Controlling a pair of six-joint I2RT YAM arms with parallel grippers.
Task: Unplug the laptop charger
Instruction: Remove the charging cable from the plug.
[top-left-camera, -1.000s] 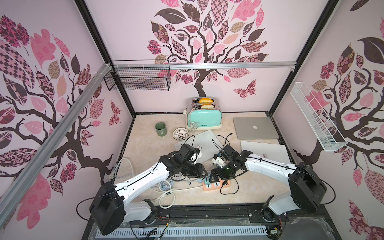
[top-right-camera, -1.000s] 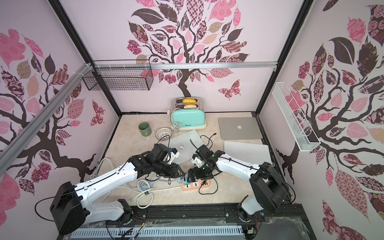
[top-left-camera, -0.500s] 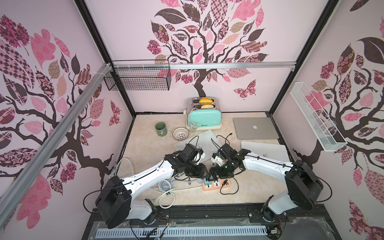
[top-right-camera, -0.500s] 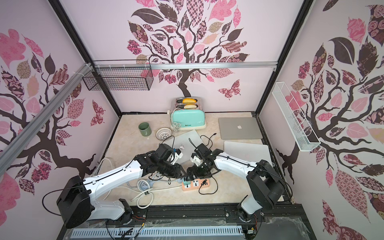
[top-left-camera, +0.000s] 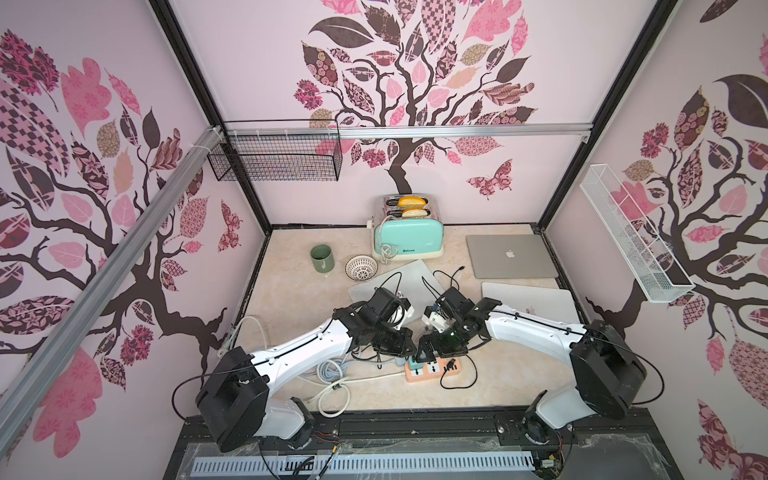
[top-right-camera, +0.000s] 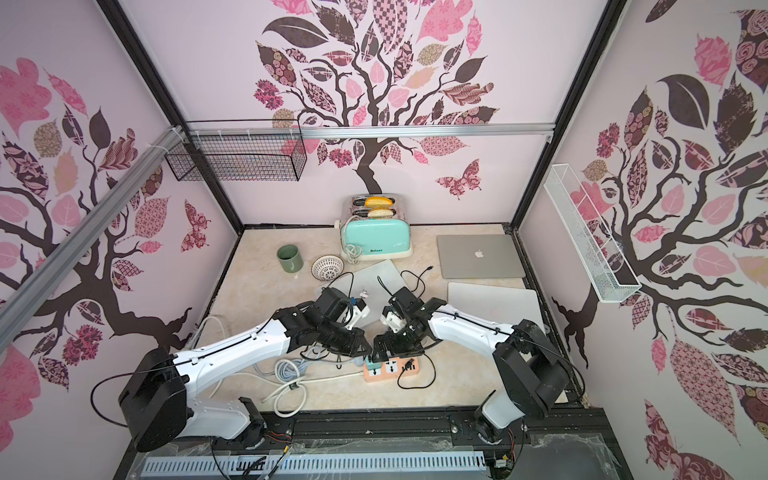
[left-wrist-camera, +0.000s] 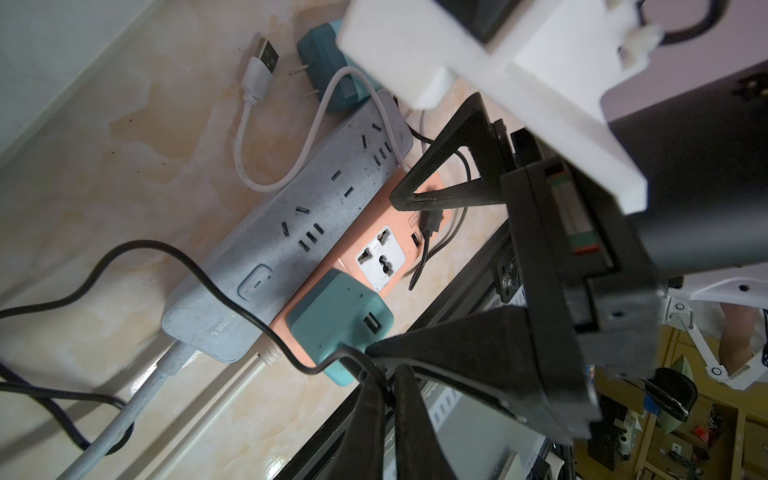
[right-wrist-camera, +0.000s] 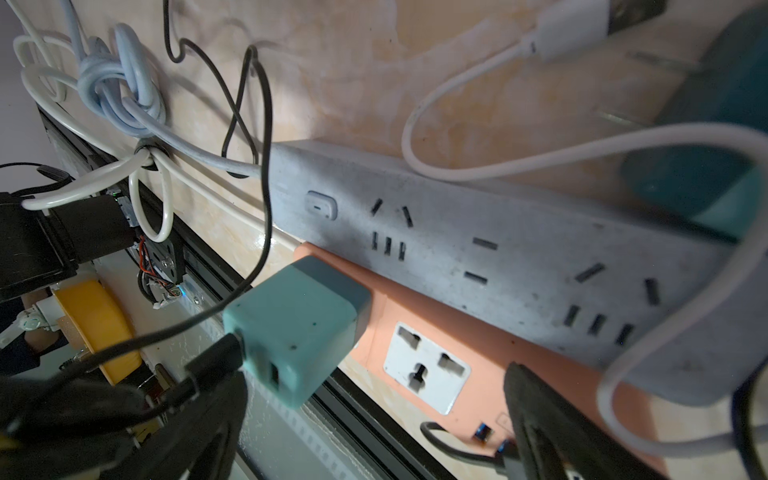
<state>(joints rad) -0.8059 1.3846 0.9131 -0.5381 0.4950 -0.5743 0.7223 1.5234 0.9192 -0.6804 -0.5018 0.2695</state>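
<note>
The laptop charger (left-wrist-camera: 338, 313) is a teal cube plugged into one end of a pink power strip (left-wrist-camera: 376, 208), also seen in the right wrist view as charger (right-wrist-camera: 297, 328) and pink strip (right-wrist-camera: 478, 345). A thin black cable (left-wrist-camera: 195, 266) leaves its side. My left gripper (left-wrist-camera: 388, 399) is shut on this cable right beside the charger. My right gripper (right-wrist-camera: 370, 432) is open and straddles the strip, one finger by the charger and the other past the white socket (right-wrist-camera: 426, 368). In both top views the grippers, left (top-left-camera: 401, 347) and right (top-left-camera: 424, 353), meet over the strip (top-right-camera: 395, 370).
A grey power strip (left-wrist-camera: 291, 220) lies against the pink one, with a loose teal adapter (left-wrist-camera: 328, 70) and a white USB lead (left-wrist-camera: 257, 83) beyond it. Coiled cables (top-left-camera: 332, 370) lie at the left. Further back are three laptops (top-left-camera: 511, 255), a toaster (top-left-camera: 409, 237), mug (top-left-camera: 322, 258) and bowl (top-left-camera: 361, 267).
My left gripper has moved in toward the pink strip and closed on the black cable. The right gripper stays open over the strip, nearly unmoved.
</note>
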